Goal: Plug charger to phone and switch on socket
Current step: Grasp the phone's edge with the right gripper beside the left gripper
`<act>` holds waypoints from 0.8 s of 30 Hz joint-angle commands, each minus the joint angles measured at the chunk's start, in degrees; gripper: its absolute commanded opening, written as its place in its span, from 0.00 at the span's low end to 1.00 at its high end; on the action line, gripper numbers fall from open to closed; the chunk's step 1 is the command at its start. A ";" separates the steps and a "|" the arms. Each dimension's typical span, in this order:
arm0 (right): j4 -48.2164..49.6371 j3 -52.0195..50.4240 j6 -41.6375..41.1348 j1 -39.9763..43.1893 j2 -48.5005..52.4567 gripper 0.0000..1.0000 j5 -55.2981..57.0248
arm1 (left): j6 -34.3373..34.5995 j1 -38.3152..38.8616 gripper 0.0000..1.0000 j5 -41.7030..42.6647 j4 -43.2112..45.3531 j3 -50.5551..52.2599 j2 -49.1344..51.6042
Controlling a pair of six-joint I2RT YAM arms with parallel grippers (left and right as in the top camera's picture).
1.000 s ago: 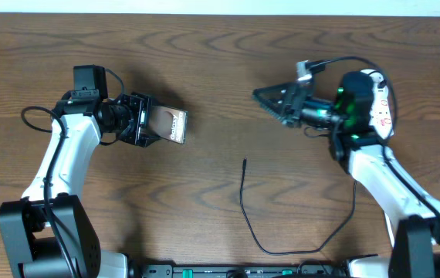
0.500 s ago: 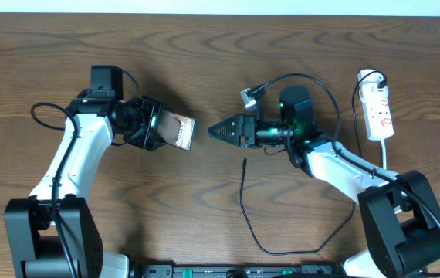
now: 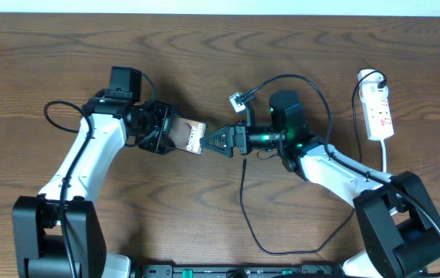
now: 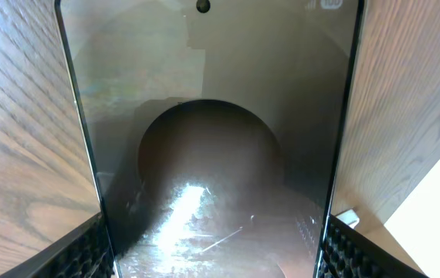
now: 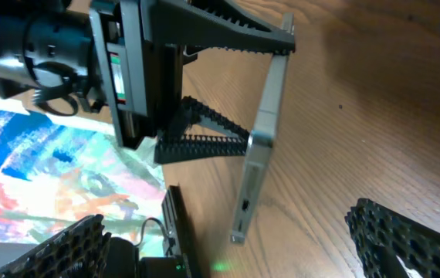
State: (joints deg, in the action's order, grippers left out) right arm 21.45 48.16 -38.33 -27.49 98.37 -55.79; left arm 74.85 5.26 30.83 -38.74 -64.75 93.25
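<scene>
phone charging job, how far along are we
Done: the left gripper holds the phone. In hand: the open, empty right gripper faces the phone's end. Left: the charger lies loose on the table, not in the phone, and a black plug is in the socket.

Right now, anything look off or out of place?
No. The left claw holds the phone tilted up on edge, and the open, empty right claw points at its free end, while the charger lies loose on the table, gripped by neither. Nothing looks spilled or damaged.
</scene>
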 commanded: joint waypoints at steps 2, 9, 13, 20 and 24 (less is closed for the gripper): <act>-0.04 0.55 -1.60 -1.62 0.24 0.99 3.72 | 3.50 1.36 0.07 -0.46 0.24 -1.86 -1.01; -0.04 0.55 -6.38 -3.76 0.24 0.99 7.72 | 3.54 2.60 0.07 -0.46 0.63 -1.86 -1.01; -0.02 0.55 -9.05 -4.46 0.24 0.99 8.57 | 3.56 2.60 0.07 -0.44 0.66 -1.86 -1.01; -0.31 0.55 -9.66 -5.60 0.24 0.85 10.64 | 3.72 2.60 0.07 -0.42 0.61 -1.86 -1.01; -1.31 0.55 -9.64 -6.25 0.24 0.80 12.09 | 3.72 2.60 0.07 0.04 0.61 -1.86 -1.01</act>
State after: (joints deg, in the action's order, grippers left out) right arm 20.69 48.16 -47.66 -32.91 98.37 -45.60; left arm 78.04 7.68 30.24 -38.35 -64.77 93.25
